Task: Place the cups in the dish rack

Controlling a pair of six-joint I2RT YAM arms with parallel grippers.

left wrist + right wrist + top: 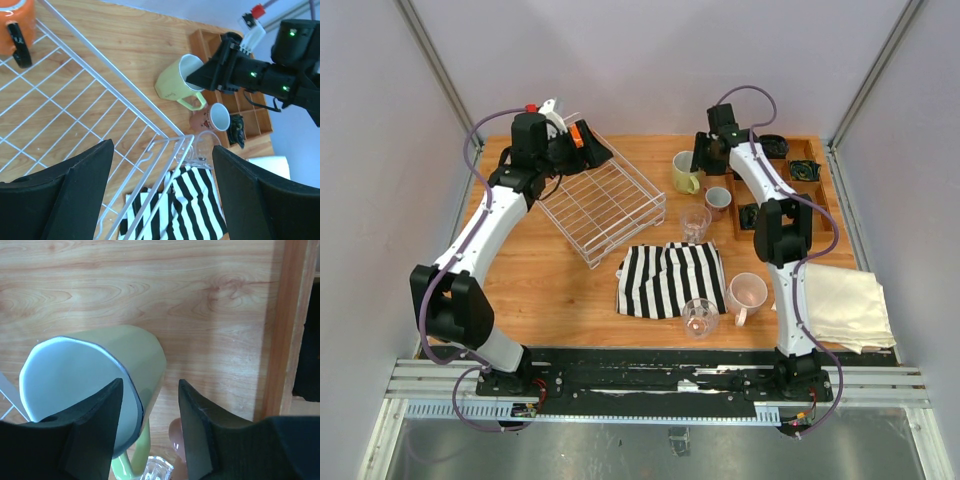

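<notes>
Done: orange mug (12,15) in dish rack (603,205), far corner
L gripper (162,150): wide open, empty, over rack
R gripper (150,385): jaws astride yellow-green mug (90,370) rim, not yet tight; mug near rack's right side
To do: 5, incl pale pink mug (748,292), dusty-pink mug (718,198), tumblers (695,220)

Four mugs: an orange mug (11,12), a yellow-green mug (685,172), a dusty-pink mug (718,200), a pale pink mug (747,293). Two clear tumblers (695,222) (700,317). One dish rack (610,200). Two cloths: a striped cloth (670,278), a cream cloth (845,305). One wooden tray (199,42), holding perhaps three dark items (805,170). Two robot arms (480,240) (780,230).
</notes>
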